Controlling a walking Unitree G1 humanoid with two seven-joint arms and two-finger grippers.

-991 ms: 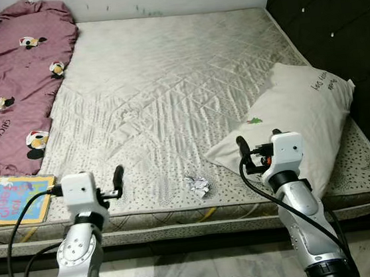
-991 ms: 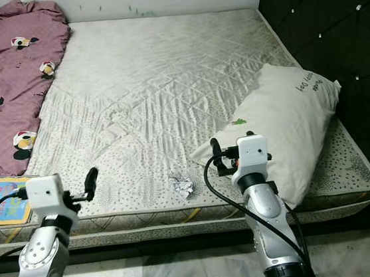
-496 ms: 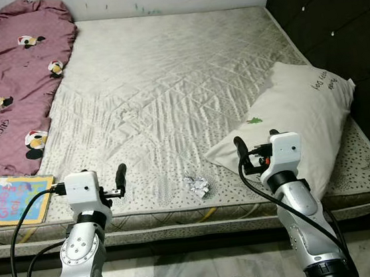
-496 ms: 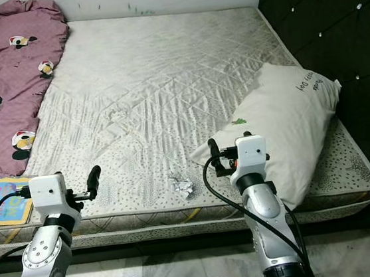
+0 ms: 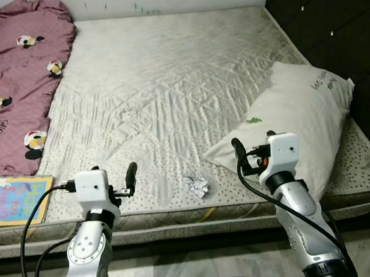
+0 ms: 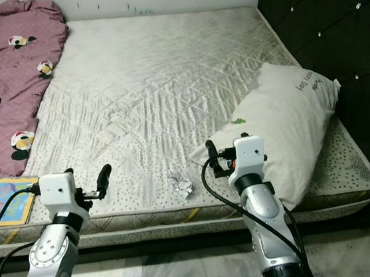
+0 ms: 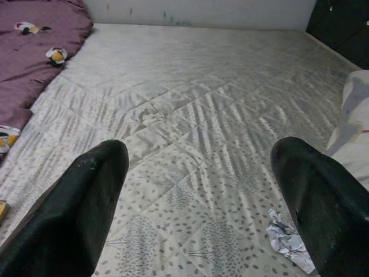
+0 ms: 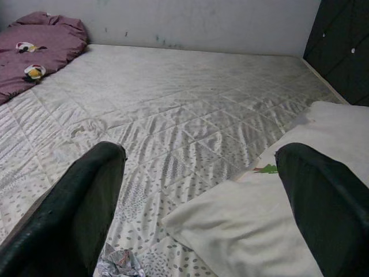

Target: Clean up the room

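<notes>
The robot stands at the side edge of a bare quilted mattress (image 5: pixel 165 80), both arms raised over its near edge and neither holding anything. A crumpled wad of paper (image 5: pixel 195 185) lies on the mattress close to that edge — the likeliest piece of litter for tidying this room — roughly midway between the 2 grippers and just beside the corner of a white pillow (image 5: pixel 290 126) that rests against the dark tufted headboard (image 5: pixel 332 21). The left gripper (image 5: pixel 113 180) hovers near the edge with its fingers (image 7: pixel 92 202) spread wide apart; in its wrist view the wad sits low, next to 1 finger. The right gripper (image 5: pixel 250 150) hangs over the pillow's corner, its fingers (image 8: pixel 81 196) likewise wide apart, the wad just visible at the frame edge. A maroon cartoon-print bolster (image 5: pixel 12 84) lies along the far-left side and a colourful picture book (image 5: pixel 15 200) sits at the near-left corner. The step in hand looks like the approach to the wad; the next move calls for centring 1 gripper over it, lowering onto the soft surface, and closing gently — crumpled paper is light and may skid aside.
</notes>
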